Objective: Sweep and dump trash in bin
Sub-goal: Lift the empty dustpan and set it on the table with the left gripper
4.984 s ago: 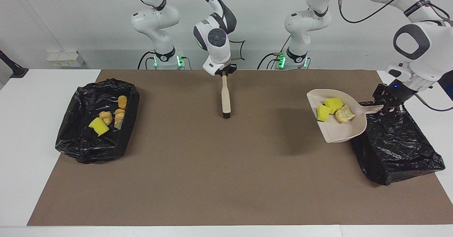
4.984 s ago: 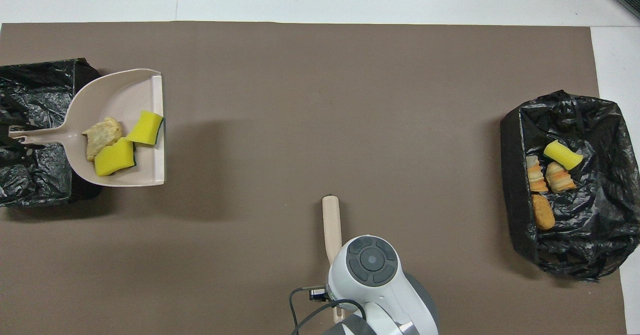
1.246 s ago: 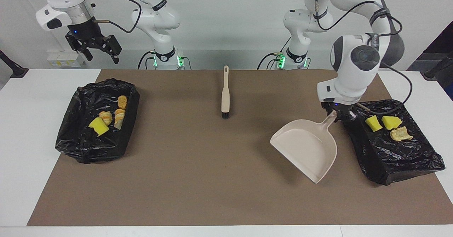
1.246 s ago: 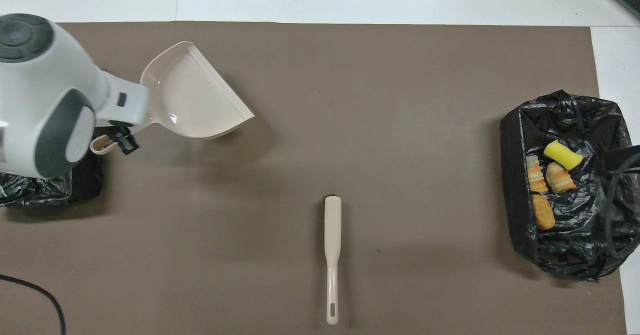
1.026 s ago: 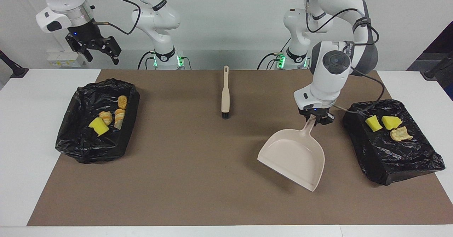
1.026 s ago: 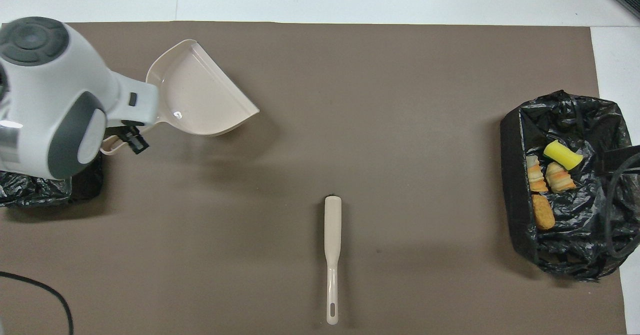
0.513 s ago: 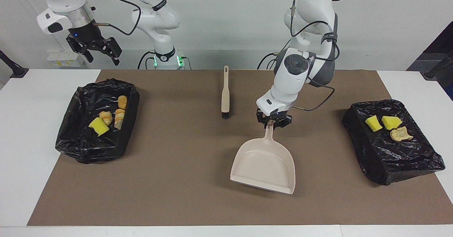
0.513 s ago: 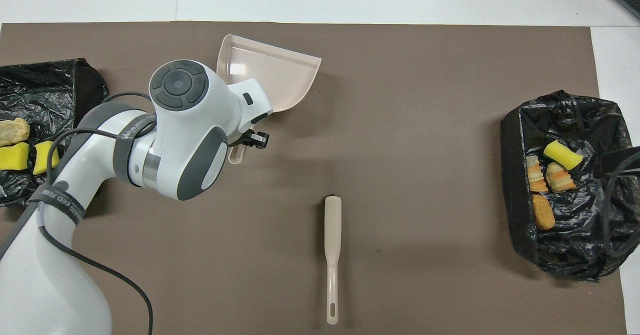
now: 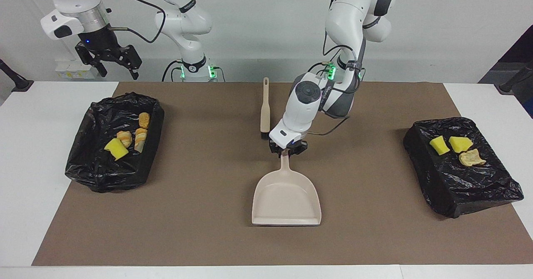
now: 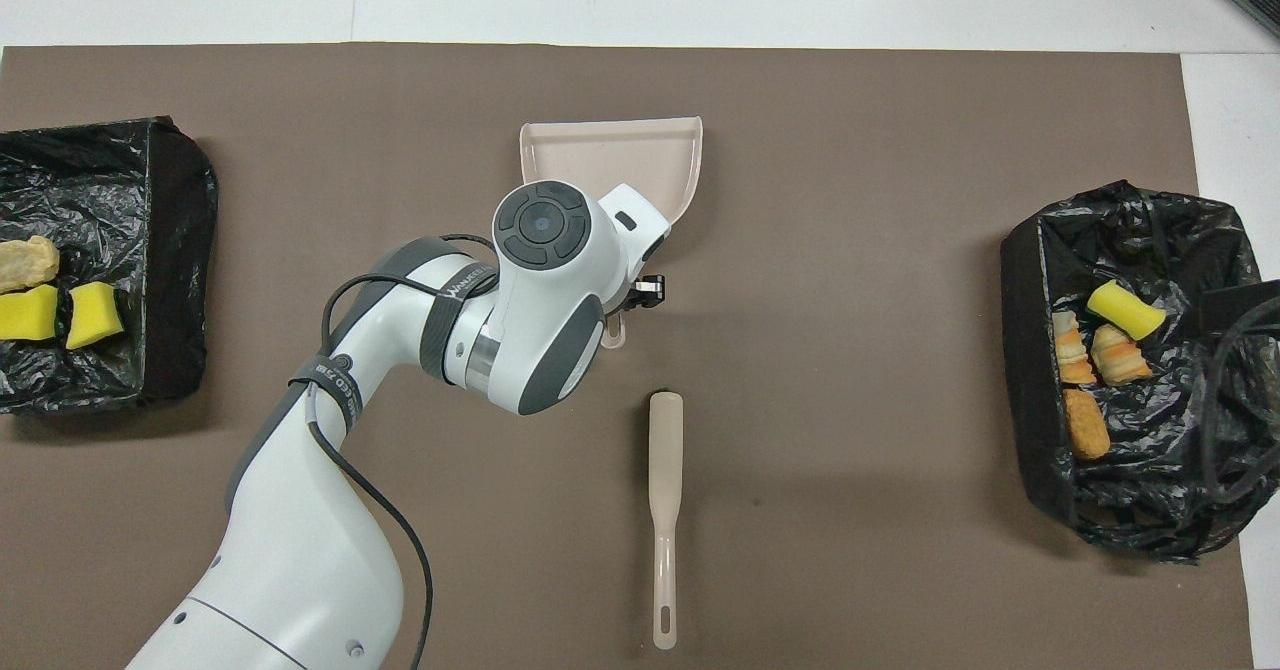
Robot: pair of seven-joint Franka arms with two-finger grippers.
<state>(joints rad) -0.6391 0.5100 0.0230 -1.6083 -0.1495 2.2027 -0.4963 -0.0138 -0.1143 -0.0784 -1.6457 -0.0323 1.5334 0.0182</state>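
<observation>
Dustpan and brush between bins (image 9: 112, 145)

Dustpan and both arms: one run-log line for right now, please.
left gripper: shut on dustpan handle, pan empty, mid-mat | right gripper: jaws open, raised, waiting | brush: lying on mat | trash: in bins

A white worktop (image 9: 25, 154) has a big brown mat (image 9: 208, 212) on it, and on the mat sit two black bag-lined bins (image 9: 100, 170) (image 9: 470, 187), a brush (image 9: 265, 112) and a dustpan (image 9: 286, 200).
</observation>
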